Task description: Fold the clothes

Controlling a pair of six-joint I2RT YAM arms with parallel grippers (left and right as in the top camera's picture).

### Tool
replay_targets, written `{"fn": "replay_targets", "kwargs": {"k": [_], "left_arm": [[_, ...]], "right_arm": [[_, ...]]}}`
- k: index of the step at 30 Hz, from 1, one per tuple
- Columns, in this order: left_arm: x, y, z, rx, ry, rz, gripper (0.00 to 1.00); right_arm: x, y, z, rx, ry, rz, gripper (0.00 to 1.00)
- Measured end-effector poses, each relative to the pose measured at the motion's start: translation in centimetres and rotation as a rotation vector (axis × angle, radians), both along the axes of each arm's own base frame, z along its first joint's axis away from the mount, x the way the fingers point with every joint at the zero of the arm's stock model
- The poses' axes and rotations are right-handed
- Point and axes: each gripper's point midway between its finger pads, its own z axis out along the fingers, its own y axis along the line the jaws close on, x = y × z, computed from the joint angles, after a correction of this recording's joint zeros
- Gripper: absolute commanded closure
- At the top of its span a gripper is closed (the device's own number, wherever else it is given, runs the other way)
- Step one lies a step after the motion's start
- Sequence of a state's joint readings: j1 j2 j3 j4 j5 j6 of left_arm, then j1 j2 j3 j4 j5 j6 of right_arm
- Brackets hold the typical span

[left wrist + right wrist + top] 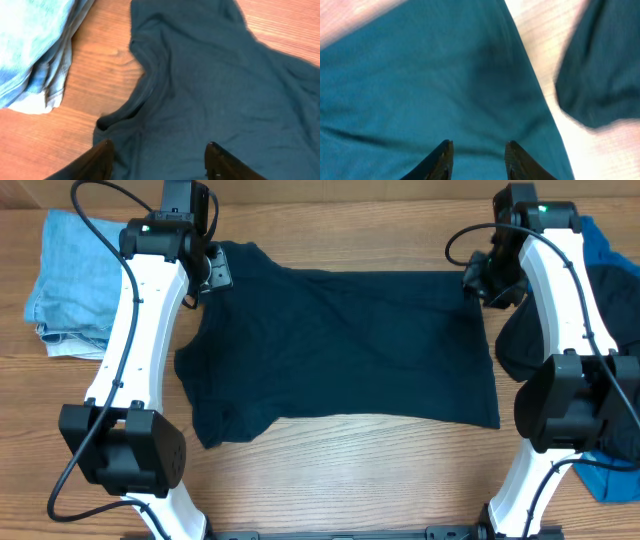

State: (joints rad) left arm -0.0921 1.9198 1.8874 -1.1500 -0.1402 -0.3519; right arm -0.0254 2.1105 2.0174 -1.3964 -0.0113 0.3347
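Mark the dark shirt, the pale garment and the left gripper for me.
Dark shirt [340, 350]: overhead view, middle of its body.
Pale garment [68, 280]: overhead view, top of the pile.
Left gripper [159, 149]: left wrist view, midway between its fingertips.

no text, label or number can be read (the right wrist view is blurred).

You've got a brown wood-grain table [330, 480]. At ctr, a dark navy short-sleeved fabric shirt [340, 345] lies spread flat, collar toward the left. Far left: pile of pale light-blue denim-like garments [70, 280], apart from the shirt. Right side: crumpled dark garment [520, 340] just beside the shirt's hem, w/ bright blue fabric [605, 245] next to it.
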Motion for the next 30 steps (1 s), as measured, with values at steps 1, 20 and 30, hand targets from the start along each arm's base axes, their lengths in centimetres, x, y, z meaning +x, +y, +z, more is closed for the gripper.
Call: {"fn": "replay_targets", "kwargs": {"k": [1, 20, 30], "left_arm": [[0.3, -0.2, -0.5, -0.004, 0.004, -0.012, 0.46], [0.0, -0.9, -12.3, -0.020, 0.299, -0.036, 0.43], [-0.4, -0.9, -12.3, -0.019, 0.313, -0.035, 0.43]], "right_arm": [[0.6, 0.0, 0.1, -0.001, -0.025, 0.015, 0.62], [2.0, -3.0, -11.0, -0.077, 0.066, -0.069, 0.67], [3.4, -3.2, -11.8, -0.076, 0.001, -0.137, 0.62]]}}
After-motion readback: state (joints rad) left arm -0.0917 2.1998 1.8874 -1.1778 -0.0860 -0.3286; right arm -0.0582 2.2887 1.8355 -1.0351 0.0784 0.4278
